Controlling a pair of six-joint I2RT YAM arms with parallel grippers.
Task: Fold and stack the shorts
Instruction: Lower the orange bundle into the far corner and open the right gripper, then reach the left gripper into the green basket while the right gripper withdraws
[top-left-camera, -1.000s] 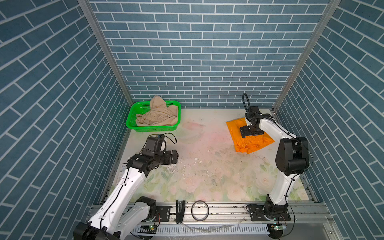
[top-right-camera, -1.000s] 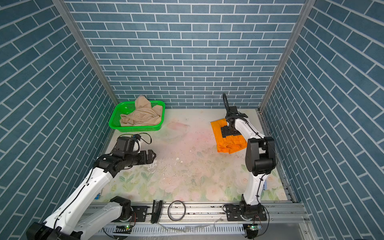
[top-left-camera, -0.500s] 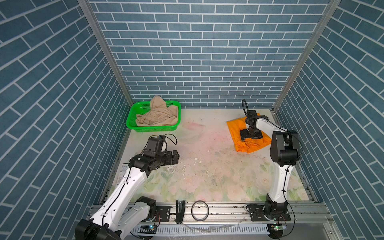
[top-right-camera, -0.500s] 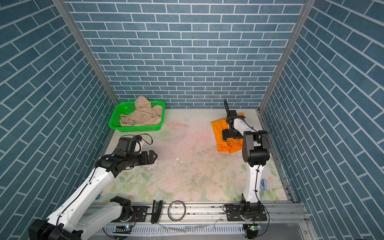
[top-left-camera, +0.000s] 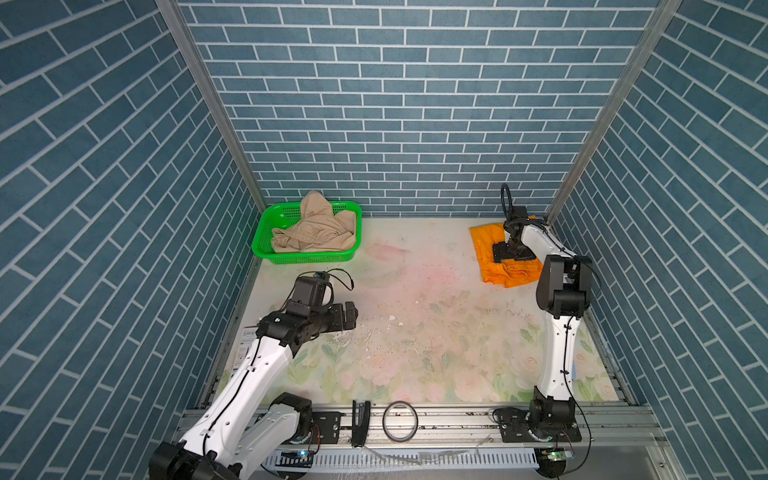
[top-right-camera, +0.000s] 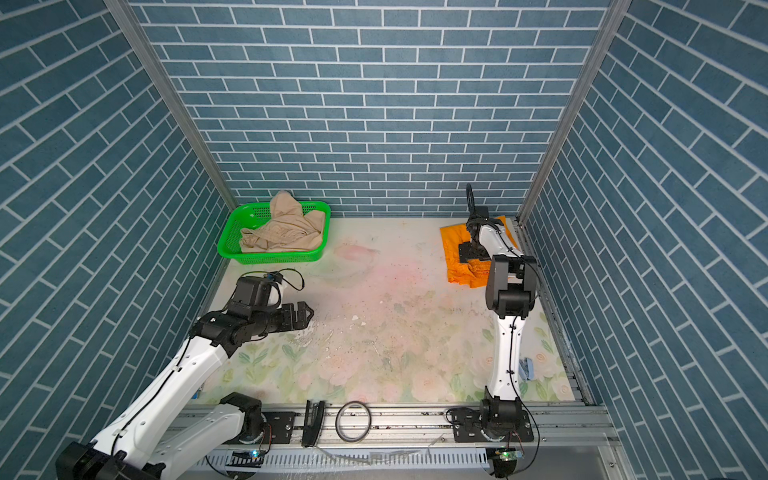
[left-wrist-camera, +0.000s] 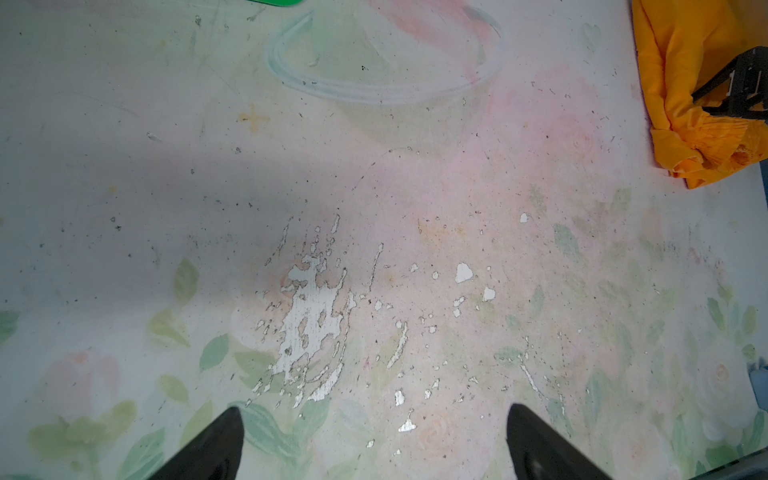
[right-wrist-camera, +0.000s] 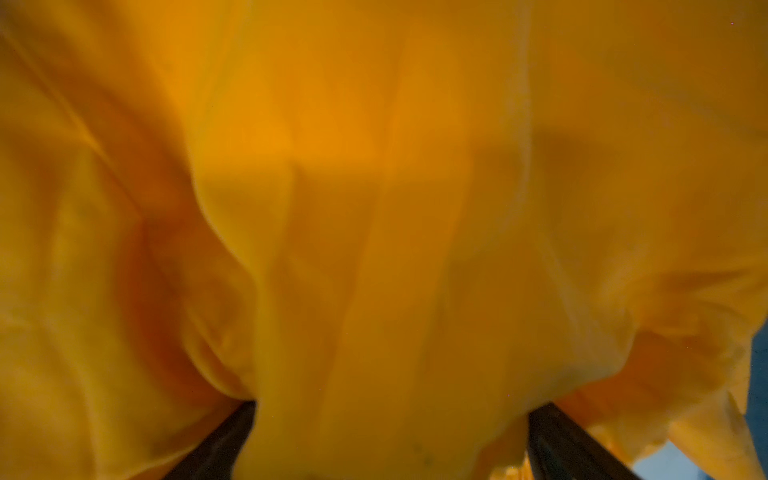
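Hovering at about eight o'clock over the flowered table (top-left-camera: 436, 291), the left gripper (top-left-camera: 351, 316) hangs well above bare tabletop, its fingers (left-wrist-camera: 216, 444) spread wide with nothing between them. Farther back, at two o'clock, the right gripper (top-left-camera: 515, 254) presses down on the orange shorts (top-left-camera: 484, 241), which lie flattened near the corner. Its fingers (right-wrist-camera: 224, 440) stand wide apart, with cloth bulging between them. At eleven o'clock the beige shorts (top-left-camera: 316, 232) sit crumpled in the green basket (top-left-camera: 307, 258).

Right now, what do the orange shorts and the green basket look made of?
Orange shorts: soft, thin cloth, matte; it creases and gathers at the waistband. Green basket: likely rigid moulded plastic, slight sheen; perforated walls.
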